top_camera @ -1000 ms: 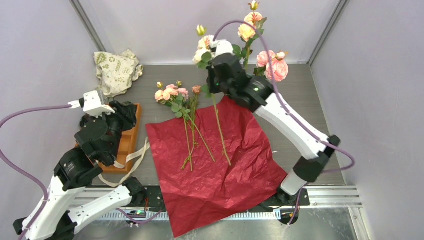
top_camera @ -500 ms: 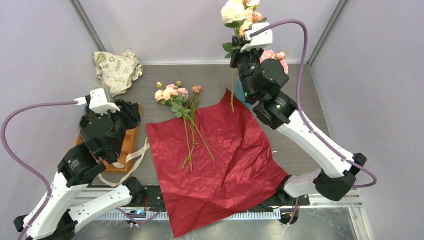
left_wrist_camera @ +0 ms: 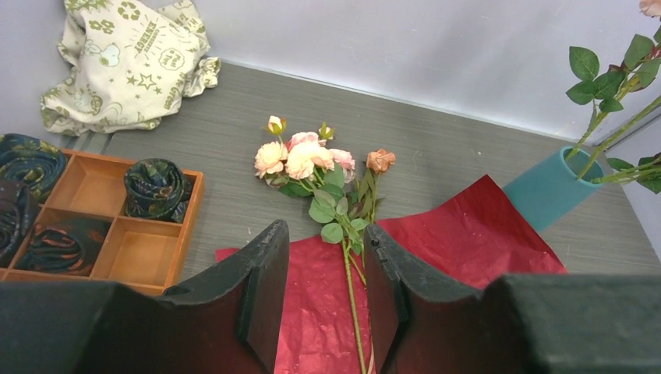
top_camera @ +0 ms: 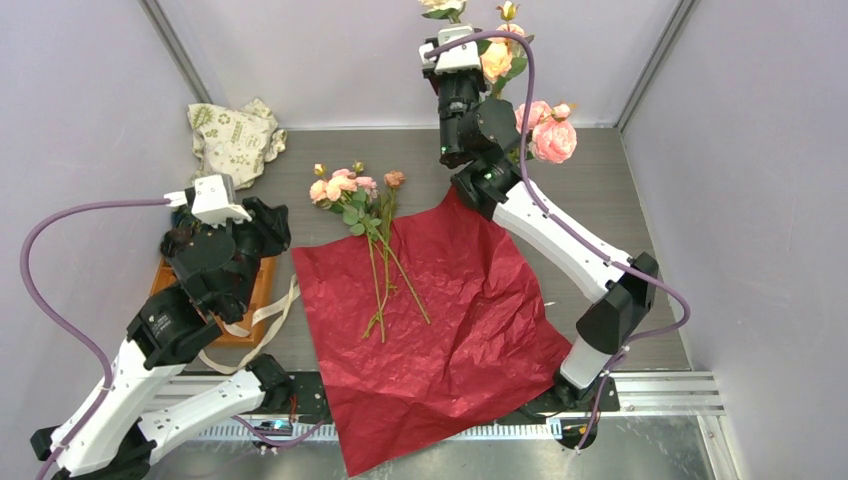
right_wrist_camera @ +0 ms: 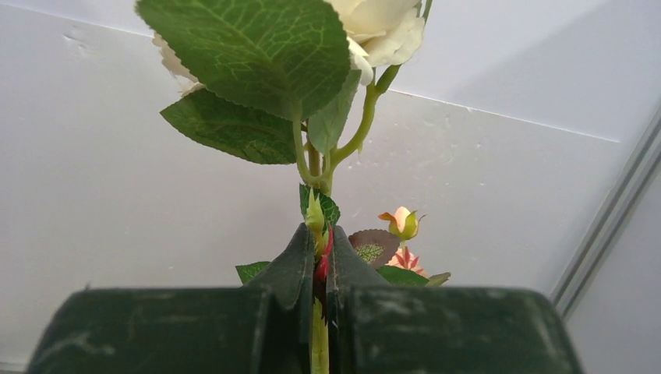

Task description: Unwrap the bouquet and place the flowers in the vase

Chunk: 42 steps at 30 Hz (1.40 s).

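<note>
Top external view, read with the two wrist views. Over the last second the right gripper [right_wrist_camera: 319, 265] has carried one cream rose [right_wrist_camera: 382, 31] off the dark red wrapping paper [top_camera: 440, 330]. There its stem already hung aslant, cut end toward the near edge of the table. The rose is now raised high against the back wall, at the far edge and right of centre. The jaws are clamped tight on the green stem just below the leaves.

The rose's long axis now stands close to vertical, head up and cut end down. Its lower stem is hidden behind the arm, so whether the tip hangs over the vase's mouth cannot be told. The teal vase [left_wrist_camera: 549, 187] stands near the far edge, just beyond the paper's far corner. It already holds pink and peach roses [top_camera: 548, 138].

By this reading the stem has passed from hanging aslant to an attitude fit for insertion, and lowering it into the vase remains to be done.

The left gripper [left_wrist_camera: 323, 296] is empty, with its jaws part-way apart. It hovers between the orange tray [top_camera: 262, 275] and the paper's left edge, having edged slightly toward the paper.

The remaining flowers [top_camera: 345, 188] form a small bunch lying flat. Their heads rest on bare table just past the paper's far edge, and their stems run back across the paper toward the near edge. The paper lies spread open, so the unwrapping looks complete.
</note>
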{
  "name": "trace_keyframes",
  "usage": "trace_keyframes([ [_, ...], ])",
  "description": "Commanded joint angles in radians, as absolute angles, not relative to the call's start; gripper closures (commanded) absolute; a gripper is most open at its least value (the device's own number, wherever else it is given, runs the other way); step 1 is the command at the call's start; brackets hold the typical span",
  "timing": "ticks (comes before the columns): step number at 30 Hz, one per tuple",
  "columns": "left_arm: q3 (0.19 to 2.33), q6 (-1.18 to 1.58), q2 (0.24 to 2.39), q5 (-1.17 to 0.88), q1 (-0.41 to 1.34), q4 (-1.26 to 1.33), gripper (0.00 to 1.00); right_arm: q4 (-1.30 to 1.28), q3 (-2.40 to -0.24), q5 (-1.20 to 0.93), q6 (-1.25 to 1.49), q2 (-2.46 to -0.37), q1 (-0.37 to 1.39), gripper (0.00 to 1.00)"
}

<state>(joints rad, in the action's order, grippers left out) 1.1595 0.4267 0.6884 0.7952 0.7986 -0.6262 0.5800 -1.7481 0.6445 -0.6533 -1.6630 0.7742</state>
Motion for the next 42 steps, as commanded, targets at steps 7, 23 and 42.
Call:
trace_keyframes([
  [7, 1.141, 0.388, 0.678, 0.799, 0.801, -0.541, 0.58, 0.686, -1.821, 0.632, -0.659, -1.652, 0.688, 0.99],
  [23, 1.134, 0.396, 0.678, 0.787, 0.802, -0.536, 0.58, 0.672, -1.59, 0.653, -0.454, -1.549, 0.636, 0.99],
  [42, 1.126, 0.399, 0.683, 0.787, 0.801, -0.538, 0.59, 0.682, -1.311, 0.691, -0.342, -1.521, 0.615, 0.99],
])
